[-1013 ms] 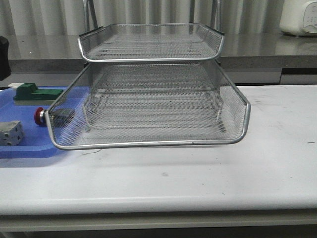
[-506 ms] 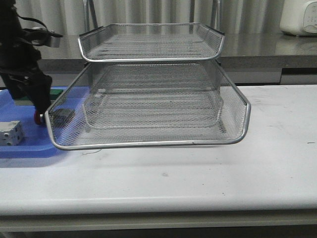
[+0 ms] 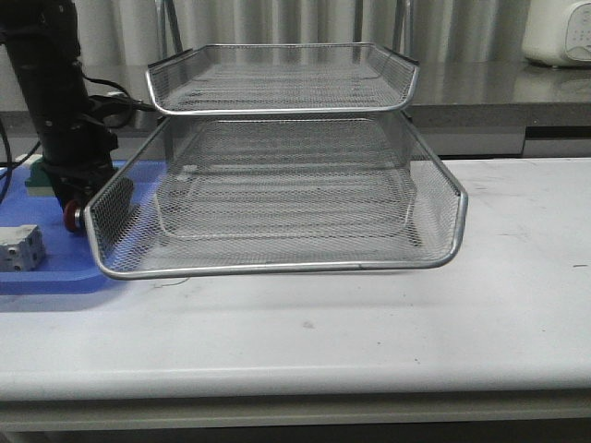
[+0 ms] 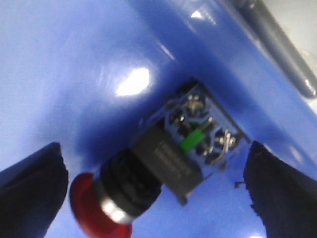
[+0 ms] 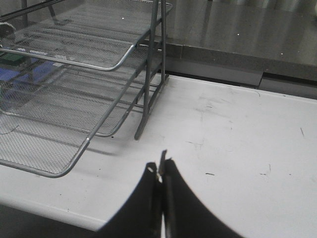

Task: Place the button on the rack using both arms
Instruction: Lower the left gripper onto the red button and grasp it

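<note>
Front view: left arm [image 3: 57, 111] is down over the blue tray [image 3: 51, 277] near the table's [image 3: 388, 341] left edge, just left of the rack [image 3: 286, 185]. It hides most of the button [image 3: 70, 215]; only the red cap peeks out beside the rack's lower front-left corner. White dotted cube [image 3: 20, 247] sits in the tray closer to the front edge, apart from the arm, and a bit of the green block [image 3: 35, 180] shows behind the arm. Jaw state isn't readable from here. Left wrist view fills that gap: left gripper [image 4: 153, 196] is spread wide, one black finger on each side of the button [image 4: 148, 173], neither touching it. Button lies on its side on the blue tray floor, red head at one end, screw terminals and a green tab at the other. Right arm is out of the front view entirely. Right wrist view only: right gripper [image 5: 160, 181] is closed with its fingers pressed together, nothing between them, hovering over bare table on the rack's right side, with the rack's [image 5: 74, 89] tiers and upright post ahead.
</note>
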`<state>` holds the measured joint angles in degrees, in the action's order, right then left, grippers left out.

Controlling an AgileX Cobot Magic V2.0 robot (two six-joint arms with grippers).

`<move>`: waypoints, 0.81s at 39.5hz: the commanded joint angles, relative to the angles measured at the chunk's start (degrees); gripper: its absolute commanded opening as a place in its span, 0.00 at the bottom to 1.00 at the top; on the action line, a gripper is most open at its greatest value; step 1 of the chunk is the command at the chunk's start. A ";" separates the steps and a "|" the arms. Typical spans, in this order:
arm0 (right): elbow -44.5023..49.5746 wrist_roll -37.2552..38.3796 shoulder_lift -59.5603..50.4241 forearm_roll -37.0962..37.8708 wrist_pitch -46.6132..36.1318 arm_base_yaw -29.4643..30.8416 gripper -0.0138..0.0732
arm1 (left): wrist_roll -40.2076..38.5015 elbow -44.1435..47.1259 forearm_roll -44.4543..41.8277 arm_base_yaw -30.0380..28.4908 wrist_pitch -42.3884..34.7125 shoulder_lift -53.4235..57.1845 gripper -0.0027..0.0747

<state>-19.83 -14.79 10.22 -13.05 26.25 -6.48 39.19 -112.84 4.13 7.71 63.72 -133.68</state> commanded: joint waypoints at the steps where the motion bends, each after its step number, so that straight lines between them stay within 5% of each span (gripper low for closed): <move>1: -1.29 -0.02 0.66 -0.26 -4.73 0.08 0.03 | 0.06 -1.81 0.74 0.38 -2.10 3.59 0.91; 10: -1.29 -0.02 0.66 -0.26 -4.73 0.08 0.03 | 0.06 -1.81 0.74 0.38 -3.24 3.59 0.85; 22: -1.29 -0.02 0.66 -0.26 -4.73 0.08 0.03 | 0.94 -1.81 0.74 0.38 -4.11 3.59 0.43; 32: -1.29 -0.02 0.66 -0.26 -4.73 0.08 0.03 | 0.94 -1.81 0.74 0.26 -4.46 3.59 0.28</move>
<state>-19.83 -14.79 10.22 -13.05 26.25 -6.48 40.24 -112.93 4.12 7.81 60.71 -133.81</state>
